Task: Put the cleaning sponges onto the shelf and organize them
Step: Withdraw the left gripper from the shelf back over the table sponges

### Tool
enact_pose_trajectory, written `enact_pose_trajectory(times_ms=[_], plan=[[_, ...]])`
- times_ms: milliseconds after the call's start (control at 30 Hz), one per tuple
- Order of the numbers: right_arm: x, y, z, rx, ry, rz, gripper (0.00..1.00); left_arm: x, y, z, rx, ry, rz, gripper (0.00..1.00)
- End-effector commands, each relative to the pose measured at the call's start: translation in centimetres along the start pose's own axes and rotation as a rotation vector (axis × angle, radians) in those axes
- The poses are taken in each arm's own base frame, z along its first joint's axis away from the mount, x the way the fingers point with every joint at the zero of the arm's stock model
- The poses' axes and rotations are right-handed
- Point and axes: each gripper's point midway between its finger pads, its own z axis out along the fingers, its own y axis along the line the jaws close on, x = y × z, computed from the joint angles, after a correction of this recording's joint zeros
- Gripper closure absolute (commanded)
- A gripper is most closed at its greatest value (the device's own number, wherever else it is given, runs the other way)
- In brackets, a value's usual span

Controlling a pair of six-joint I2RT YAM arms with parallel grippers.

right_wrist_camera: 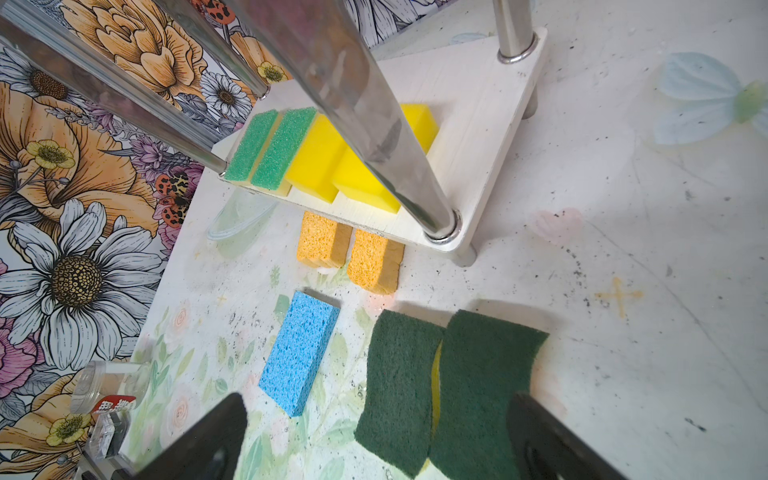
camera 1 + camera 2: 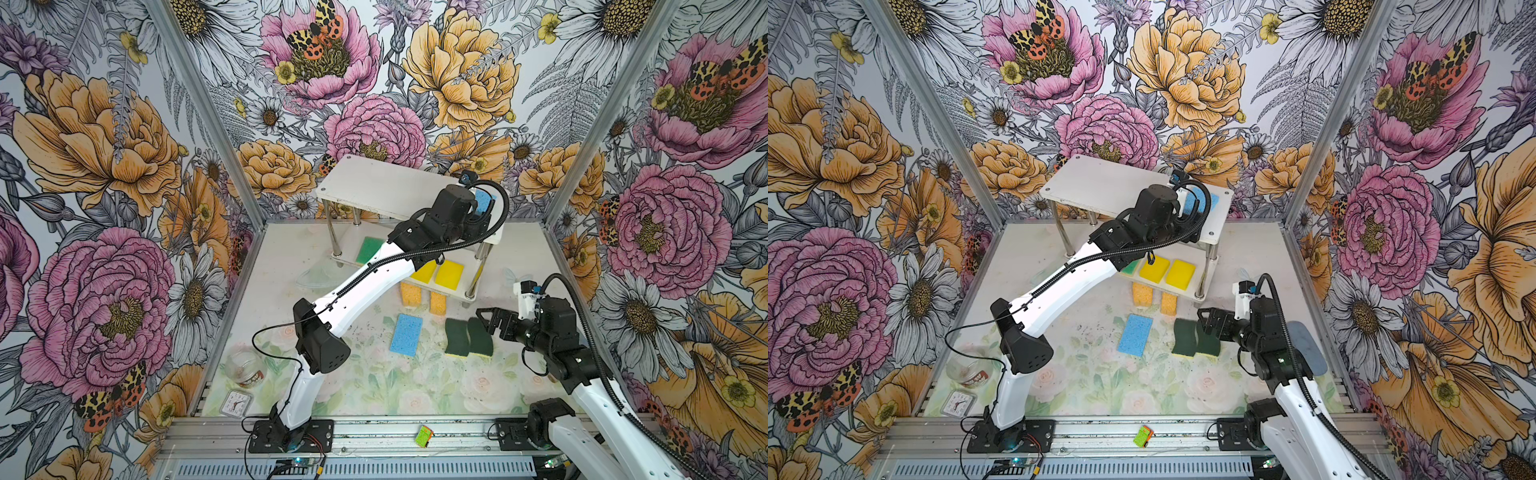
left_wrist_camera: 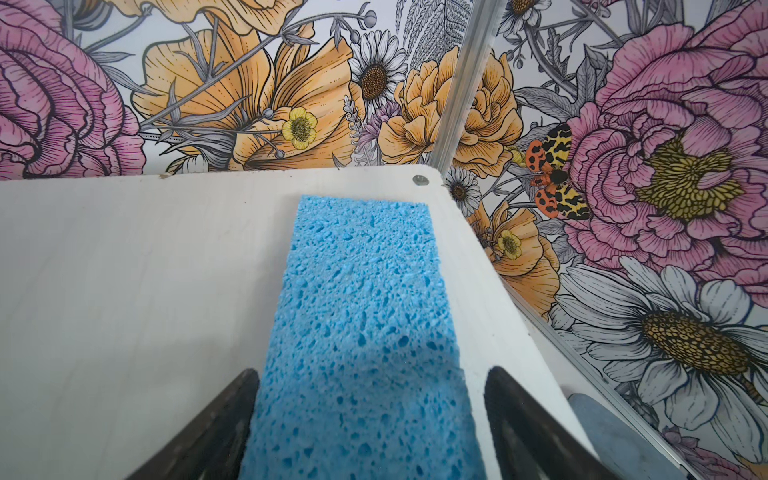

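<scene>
- Floral counter (image 2: pixel 374 386): right hand (image 1: pixel 378 399) spread, empty, above two dark-green sponges (image 1: pixel 399 374); blue sponge (image 1: pixel 297 353) beside them, orange pair (image 1: pixel 322 239) beyond. Five left.
- Shelf (image 2: pixel 374 183), lower board: green-topped pair (image 1: pixel 284 145) and yellow pair (image 1: pixel 316 162) placed.
- Top board: left hand (image 3: pixel 370 374) spread around second blue sponge (image 3: pixel 361 270).

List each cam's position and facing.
Top views: high in front, looking down on shelf and both arms.
Left wrist: over the shelf's top board, facing the back corner; open left gripper straddles blue sponge.
Right wrist: low over table, facing the shelf's lower board; right gripper open.
Shared: top views show that sponge too.
</scene>
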Motion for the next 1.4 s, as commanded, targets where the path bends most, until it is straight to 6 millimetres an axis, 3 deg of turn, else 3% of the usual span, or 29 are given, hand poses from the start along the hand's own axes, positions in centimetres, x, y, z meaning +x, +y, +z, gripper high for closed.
enact_pose_trajectory(times_ms=[0,167,300,467,667,800,867,967,1133,1367], plan=[[0.0,0.0,0.0,0.003,-0.005,-0.023,0.00,-0.5,-0.8,-0.5,0.030,-0.010,-0.018,0.14],[-0.1,0.1,0.0,0.002,-0.007,-0.023,0.00,-1.0,-0.7,-0.9,0.030,-0.019,-0.018,0.14],[-0.2,0.2,-0.1,-0.001,-0.008,-0.025,0.00,-2.7,-0.5,-2.5,0.023,-0.059,-0.003,0.12],[-0.3,0.2,0.0,-0.001,-0.006,-0.023,0.00,-4.8,0.4,-5.4,0.004,-0.107,0.024,0.10],[-0.3,0.2,0.0,0.002,-0.007,-0.022,0.00,-4.4,1.6,-10.6,0.001,-0.102,0.048,0.06],[-0.4,0.2,-0.1,0.000,-0.009,-0.020,0.00,-1.2,3.2,-12.5,-0.021,-0.051,0.062,0.02],[-0.4,0.2,-0.1,0.001,-0.009,-0.020,0.00,1.4,4.0,-13.2,-0.030,-0.008,0.058,0.01],[-0.4,0.1,0.0,0.006,-0.007,-0.015,0.00,5.6,5.6,-14.4,-0.050,0.060,0.011,0.01],[-0.4,-0.1,0.1,0.015,-0.004,-0.013,0.00,14.7,9.0,-15.0,-0.097,0.220,-0.102,0.01],[-0.3,-0.4,0.4,0.027,0.005,-0.006,0.00,24.3,10.4,-15.0,-0.129,0.412,-0.257,0.01]])
